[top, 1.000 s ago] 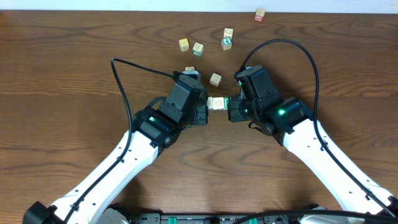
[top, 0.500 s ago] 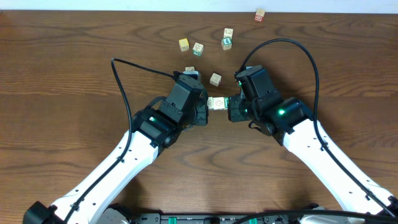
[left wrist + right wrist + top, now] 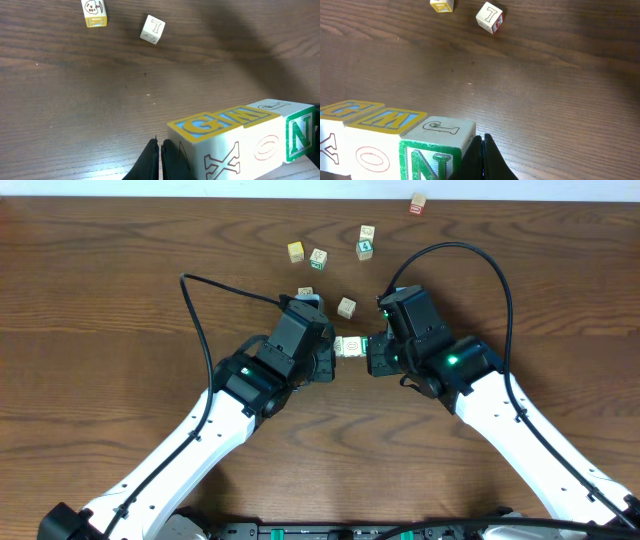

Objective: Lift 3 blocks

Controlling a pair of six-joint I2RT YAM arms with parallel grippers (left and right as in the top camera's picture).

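Three blocks (image 3: 350, 346) form a tight row between my two grippers at the table's middle. In the left wrist view the row reads: a block with an outlined X and a yellow top (image 3: 212, 145), one with a red O (image 3: 265, 142), and one with a green N (image 3: 300, 135). My left gripper (image 3: 159, 146) is shut, and the side of its fingers presses the X end. My right gripper (image 3: 481, 141) is shut too and presses the side of the N block (image 3: 432, 155). The row is off the wood.
Loose cubes lie beyond the row: two side by side (image 3: 307, 255), a stacked pair (image 3: 365, 240), one just behind the grippers (image 3: 346, 307) and a reddish cube (image 3: 418, 203) near the far edge. Black cables loop above both arms.
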